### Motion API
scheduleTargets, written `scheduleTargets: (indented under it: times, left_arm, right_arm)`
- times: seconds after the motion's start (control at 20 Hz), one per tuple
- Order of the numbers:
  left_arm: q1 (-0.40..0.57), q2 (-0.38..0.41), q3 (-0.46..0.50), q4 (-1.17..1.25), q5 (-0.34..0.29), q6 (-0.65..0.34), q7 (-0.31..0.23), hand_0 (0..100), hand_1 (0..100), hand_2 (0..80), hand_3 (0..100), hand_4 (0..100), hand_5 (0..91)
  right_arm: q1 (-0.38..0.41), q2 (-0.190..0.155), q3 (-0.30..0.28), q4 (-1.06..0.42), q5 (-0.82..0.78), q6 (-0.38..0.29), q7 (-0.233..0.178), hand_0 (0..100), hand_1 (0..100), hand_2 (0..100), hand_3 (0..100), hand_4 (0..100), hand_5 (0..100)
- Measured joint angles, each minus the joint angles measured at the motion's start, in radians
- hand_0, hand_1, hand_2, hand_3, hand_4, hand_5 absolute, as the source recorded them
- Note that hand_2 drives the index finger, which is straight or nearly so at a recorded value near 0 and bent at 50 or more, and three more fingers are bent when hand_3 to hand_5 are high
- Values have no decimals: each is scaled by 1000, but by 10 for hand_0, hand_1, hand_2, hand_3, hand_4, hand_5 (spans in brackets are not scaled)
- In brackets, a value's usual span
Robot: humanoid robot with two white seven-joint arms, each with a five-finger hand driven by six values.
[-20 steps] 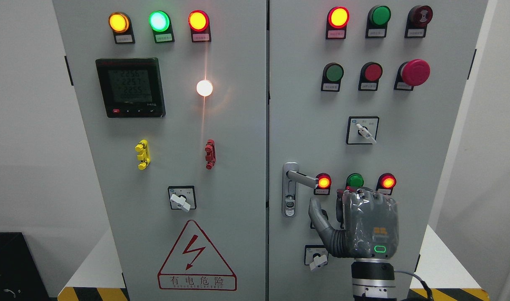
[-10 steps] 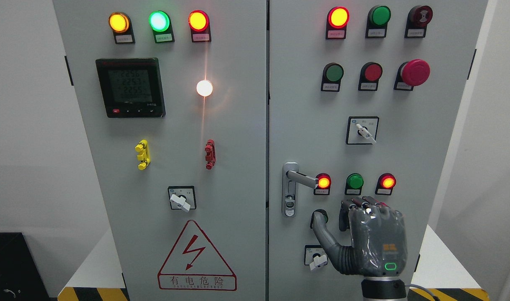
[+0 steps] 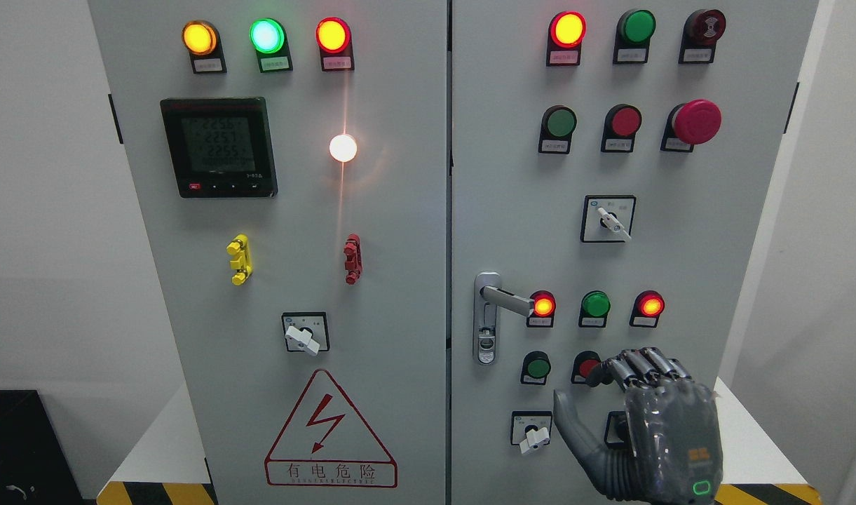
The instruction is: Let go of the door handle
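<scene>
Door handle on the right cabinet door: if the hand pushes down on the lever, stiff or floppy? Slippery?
Door handle looks like solid metal on a fixed backplate, so probably rigid, pivoting rather than bending. Its smooth, shiny finish suggests fingers could slide along it. It sits level with nothing touching it, so likely sprung. The right hand is below it, open.

The scene is evenly and brightly lit, and the grey cabinet (image 3: 399,280) is rendered sharply from edge to edge. A white lamp (image 3: 343,148) is blown out to a featureless disc, and a thin vertical streak of flare is cast from it up and down the panel. The lit red and amber indicators are overexposed at their centres. Soft shadows are thrown below the door handle (image 3: 505,300) and the switches. Glossy highlights are seen on the back of the right hand (image 3: 655,438). Strong keystone convergence is noticed along the cabinet sides.
</scene>
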Motion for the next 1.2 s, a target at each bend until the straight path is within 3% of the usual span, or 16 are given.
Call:
scheduleTargets:
  times: [0.1,0.25,0.7,1.2]
  left_arm:
    - [0,0,0,0,0,0,0,120,556,0,0,0,0]
    - [0,0,0,0,0,2,0,120,556,0,0,0,0]
    - [0,0,0,0,0,2,0,120,556,0,0,0,0]
    - [0,0,0,0,0,0,0,120,556,0,0,0,0]
  right_arm:
    - [9,-8,-10,-12,-21,-25,-1,457,155,2,64,44,32]
    - [18,-17,-21,-28,-47,-51,-2,445,116,0,0,0,0]
    - [34,-26,-37,-63,-80,-86,-4,433,40,0,0,0,0]
    - [46,-23,-23,-81,-90,-98,4,403,40,0,0,0,0]
